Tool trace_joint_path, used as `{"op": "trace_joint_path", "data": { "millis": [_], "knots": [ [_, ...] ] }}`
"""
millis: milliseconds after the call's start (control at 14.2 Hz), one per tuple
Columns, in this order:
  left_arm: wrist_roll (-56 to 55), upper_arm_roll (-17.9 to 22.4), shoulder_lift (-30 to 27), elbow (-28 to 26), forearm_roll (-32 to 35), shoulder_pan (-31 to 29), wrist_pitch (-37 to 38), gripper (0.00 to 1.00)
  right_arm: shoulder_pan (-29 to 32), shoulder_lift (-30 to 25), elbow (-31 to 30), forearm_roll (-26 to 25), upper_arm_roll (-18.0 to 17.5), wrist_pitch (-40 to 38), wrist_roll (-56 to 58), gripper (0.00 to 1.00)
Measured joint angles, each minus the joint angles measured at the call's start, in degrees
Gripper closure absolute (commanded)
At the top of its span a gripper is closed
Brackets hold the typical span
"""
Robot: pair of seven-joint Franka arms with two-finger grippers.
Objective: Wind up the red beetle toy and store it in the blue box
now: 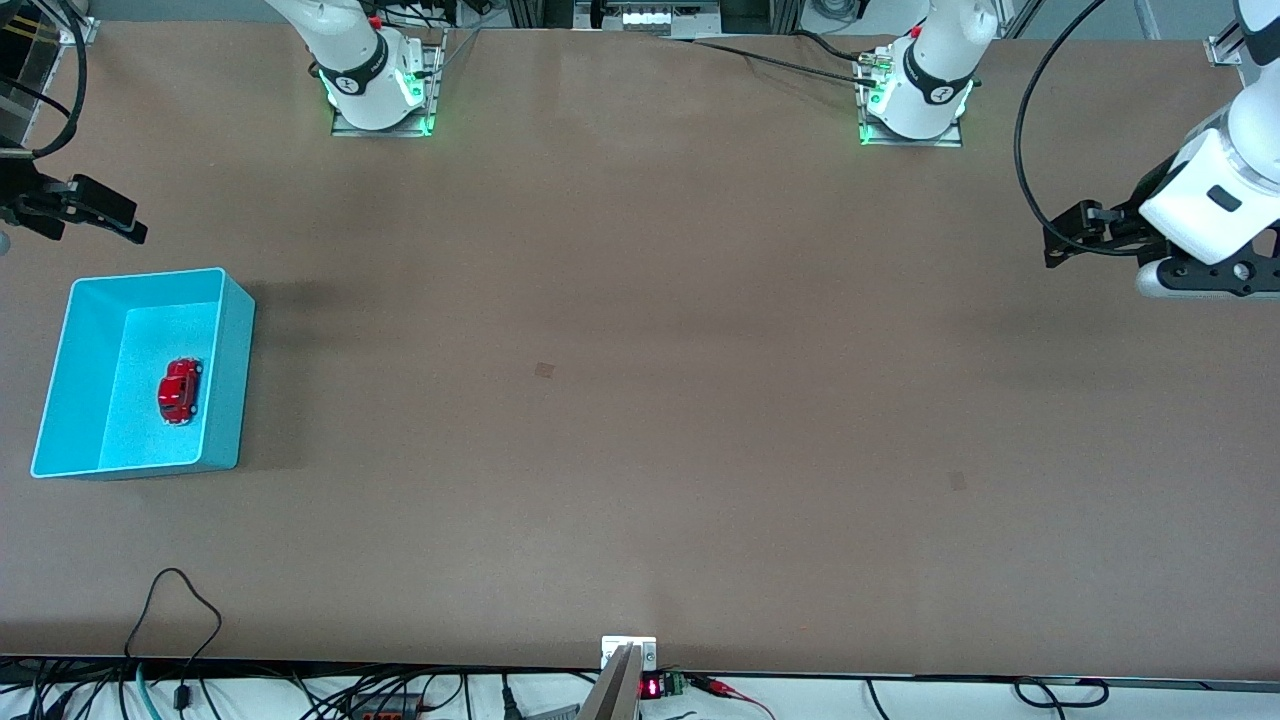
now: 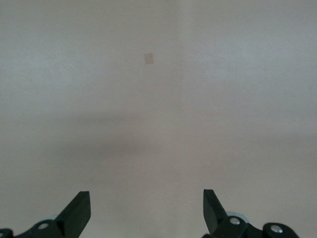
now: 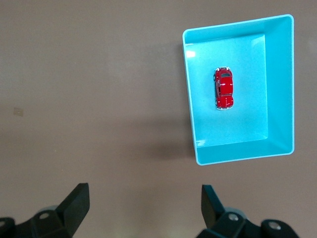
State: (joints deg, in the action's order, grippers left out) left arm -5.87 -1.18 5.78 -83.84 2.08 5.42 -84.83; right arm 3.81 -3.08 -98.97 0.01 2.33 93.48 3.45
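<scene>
Red beetle toy (image 3: 224,88) lies lengthwise in blue box (image 3: 279,84), below my right gripper (image 3: 143,208), nearer arm; left gripper (image 2: 147,210) waits; both spread wide, empty.

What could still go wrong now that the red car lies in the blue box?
1. The car rests on its wheels on the box floor; if its spring is wound, it may roll into a wall.
2. The right gripper, open and empty, hangs high beside the box; a low sweep might knock the thin-walled box.
3. The left gripper, open, waits over bare table at its own end; little risk there.
</scene>
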Motion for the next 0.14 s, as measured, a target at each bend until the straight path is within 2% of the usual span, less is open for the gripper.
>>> {"op": "trace_joint_path", "data": {
  "millis": [141],
  "knots": [
    [-1.0, 0.0, 0.2, 0.2, 0.1, 0.4, 0.0, 0.00, 0.0, 0.0, -0.1, 0.0, 0.0, 0.0, 0.0, 0.00]
  ]
}}
